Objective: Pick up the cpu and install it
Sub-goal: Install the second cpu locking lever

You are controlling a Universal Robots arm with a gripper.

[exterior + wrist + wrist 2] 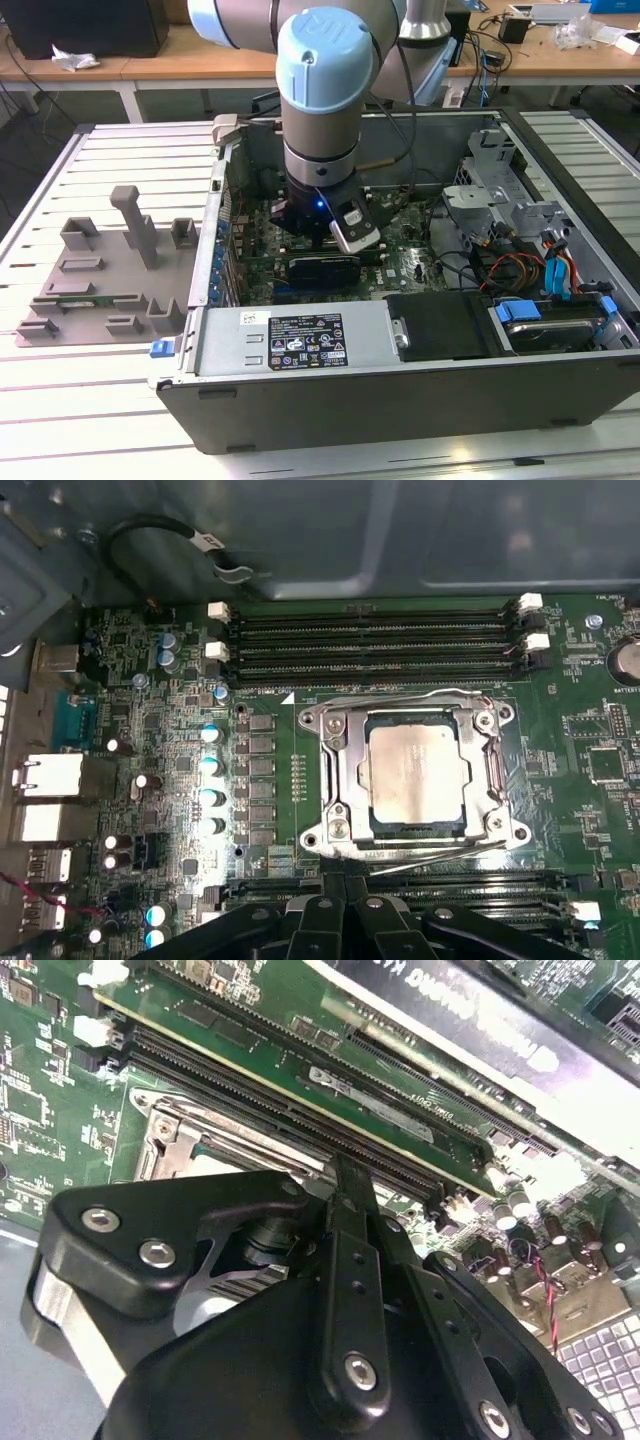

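Hovering above the socket [415,772] at centre frame, your gripper [335,900] has its fingers shut, holding nothing; judge the cpu [415,767] seated flat before loading it.

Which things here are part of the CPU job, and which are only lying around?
Belong to the job:
- cpu, lying in its socket frame
- gripper, above the motherboard

Just lying about:
- grey plastic tray outside the case
- memory slots
- cables

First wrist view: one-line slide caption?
CPU seated in the motherboard socket frame, memory slots beside it, gripper at frame edge.
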